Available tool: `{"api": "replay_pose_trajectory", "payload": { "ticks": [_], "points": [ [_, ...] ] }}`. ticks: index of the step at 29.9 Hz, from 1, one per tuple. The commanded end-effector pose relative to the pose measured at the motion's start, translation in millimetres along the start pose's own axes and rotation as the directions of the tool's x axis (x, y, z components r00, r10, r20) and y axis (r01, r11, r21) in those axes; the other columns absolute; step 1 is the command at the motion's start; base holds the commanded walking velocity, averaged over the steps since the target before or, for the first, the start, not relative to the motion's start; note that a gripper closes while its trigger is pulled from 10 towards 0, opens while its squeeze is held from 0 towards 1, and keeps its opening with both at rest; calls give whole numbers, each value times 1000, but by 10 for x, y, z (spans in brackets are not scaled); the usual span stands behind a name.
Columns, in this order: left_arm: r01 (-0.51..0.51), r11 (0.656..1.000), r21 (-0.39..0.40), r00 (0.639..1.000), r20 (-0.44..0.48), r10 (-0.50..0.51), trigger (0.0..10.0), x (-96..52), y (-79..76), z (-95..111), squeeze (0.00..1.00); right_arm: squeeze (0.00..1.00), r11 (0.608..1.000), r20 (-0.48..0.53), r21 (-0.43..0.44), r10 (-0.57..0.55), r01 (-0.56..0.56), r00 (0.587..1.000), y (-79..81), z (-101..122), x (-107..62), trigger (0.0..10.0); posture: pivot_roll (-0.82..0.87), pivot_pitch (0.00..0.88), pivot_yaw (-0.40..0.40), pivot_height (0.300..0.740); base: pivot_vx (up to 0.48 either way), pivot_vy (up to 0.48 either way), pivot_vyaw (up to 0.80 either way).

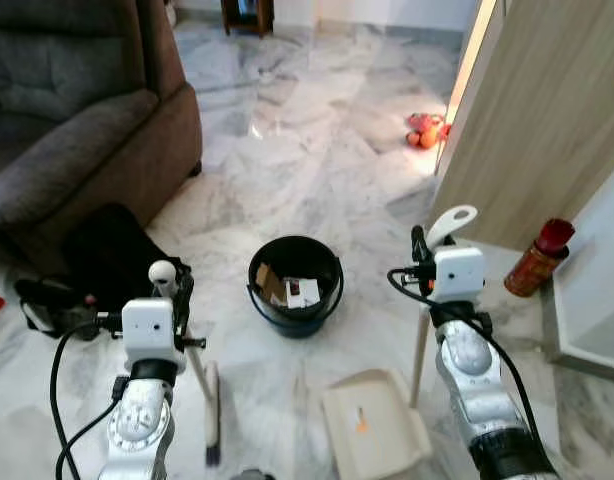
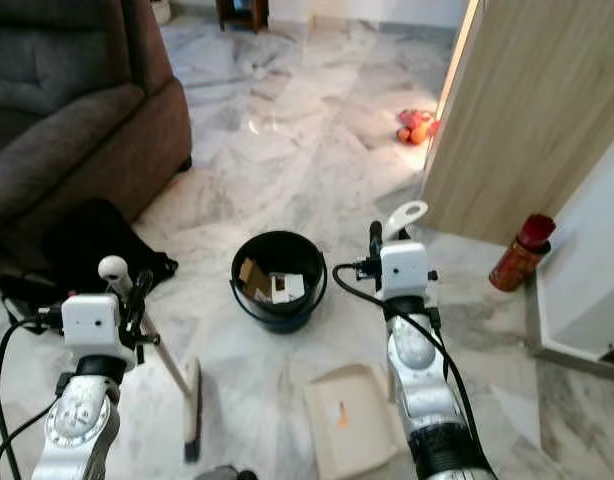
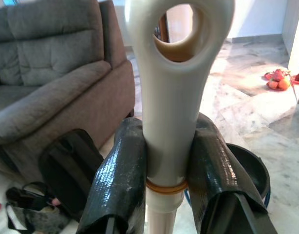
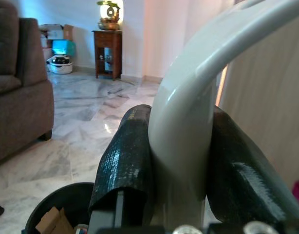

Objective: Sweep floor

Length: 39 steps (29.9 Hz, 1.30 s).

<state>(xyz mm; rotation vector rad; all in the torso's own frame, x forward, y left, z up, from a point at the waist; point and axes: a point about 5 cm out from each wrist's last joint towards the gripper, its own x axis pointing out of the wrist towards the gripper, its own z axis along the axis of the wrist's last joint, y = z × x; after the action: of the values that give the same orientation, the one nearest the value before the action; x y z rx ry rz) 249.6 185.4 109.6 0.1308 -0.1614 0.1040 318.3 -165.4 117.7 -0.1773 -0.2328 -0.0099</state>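
My left gripper (image 1: 177, 290) is shut on the cream handle of a small broom (image 1: 199, 372). The broom's dark bristle head (image 1: 213, 420) rests on the marble floor in front of me. My right gripper (image 1: 423, 252) is shut on the upright handle (image 1: 451, 222) of a cream dustpan (image 1: 372, 425). The pan lies flat on the floor with a small orange scrap (image 1: 361, 421) in it. In the left wrist view both black fingers (image 3: 119, 180) clamp the broom handle (image 3: 170, 97) just below its hanging loop. In the right wrist view the fingers (image 4: 125, 165) grip the dustpan handle (image 4: 188, 141).
A black bucket (image 1: 296, 285) holding cardboard and paper scraps stands between the two tools. A brown sofa (image 1: 77, 110) and a black bag (image 1: 97, 265) lie to the left. A wooden panel (image 1: 547, 110), a red spray can (image 1: 537, 258) and a plate of fruit (image 1: 424, 130) are to the right.
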Motion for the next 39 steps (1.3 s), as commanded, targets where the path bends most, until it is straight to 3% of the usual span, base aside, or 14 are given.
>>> {"api": "replay_pose_trajectory", "payload": {
  "ticks": [1, 21, 27, 39],
  "points": [
    [-1, 1000, 7, 999, 49, 1, 10000, 19, 5, 90, 0, 0, 1000, 27, 2, 2, -2, 1000, -15, 75, 42, 10000, 108, 114, 32, 740, 0, 0, -800],
    [3, 999, 34, 999, 38, -4, 10000, 29, -5, 75, 0, 0, 1000, 19, -4, 6, -6, 1000, -15, 60, 38, 10000, 109, 112, 31, 740, 0, 0, -800],
    [4, 999, 39, 999, 38, -5, 10000, 34, -12, 72, 0, 0, 1000, 15, -4, 8, -8, 1000, -4, 53, 42, 10000, 110, 111, 29, 740, 0, -457, -800],
    [1, 999, 39, 999, 37, -2, 10000, 32, -19, 72, 0, 0, 1000, 11, -7, 8, -8, 1000, -16, 51, 46, 10000, 108, 113, 28, 740, 0, -108, -800]
  ]
}}
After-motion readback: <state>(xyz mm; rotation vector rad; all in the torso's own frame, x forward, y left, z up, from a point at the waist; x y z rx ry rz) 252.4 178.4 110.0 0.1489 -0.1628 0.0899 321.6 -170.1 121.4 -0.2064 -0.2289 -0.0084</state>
